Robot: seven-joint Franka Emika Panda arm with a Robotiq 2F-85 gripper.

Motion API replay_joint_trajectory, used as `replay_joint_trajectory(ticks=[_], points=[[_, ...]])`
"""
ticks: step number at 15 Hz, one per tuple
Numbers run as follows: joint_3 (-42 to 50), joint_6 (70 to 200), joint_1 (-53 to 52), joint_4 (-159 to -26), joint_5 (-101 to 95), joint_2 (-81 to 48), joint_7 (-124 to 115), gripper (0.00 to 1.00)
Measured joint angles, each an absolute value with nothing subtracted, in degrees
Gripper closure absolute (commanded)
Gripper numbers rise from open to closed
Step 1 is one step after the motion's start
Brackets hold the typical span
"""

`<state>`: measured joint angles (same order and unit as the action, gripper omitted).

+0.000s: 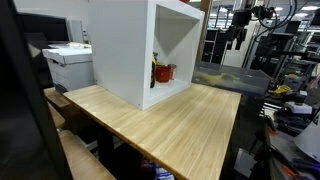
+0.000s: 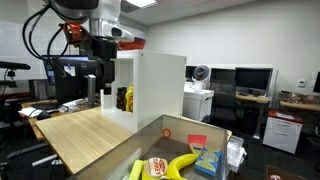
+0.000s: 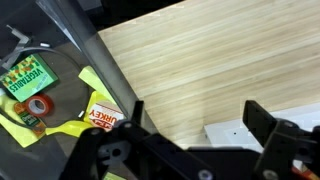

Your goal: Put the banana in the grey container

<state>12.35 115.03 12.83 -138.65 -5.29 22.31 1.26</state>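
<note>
One claw (image 3: 193,112), jaws spread wide, nothing held, above the wooden table (image 3: 200,50). Grey container (image 2: 158,138) sits past the table edge, left of the claw in the wrist view. Banana (image 2: 185,162), a curved yellow shape, lies inside it, well apart from the claw, long axis across the picture. Judgement: placing looks done. Yellow item in the white box (image 1: 120,50) is too small to name.

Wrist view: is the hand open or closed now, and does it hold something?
Hand: open, holding nothing.
</note>
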Motion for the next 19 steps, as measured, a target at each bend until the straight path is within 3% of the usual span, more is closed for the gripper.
replay_joint_trajectory(ticks=[12, 19], points=[[8.4, 112.3, 5.2, -146.2, -6.0, 36.8, 6.3, 0.0], [7.8, 110.0, 3.2, -146.3, -5.7, 37.8, 6.3, 0.0]])
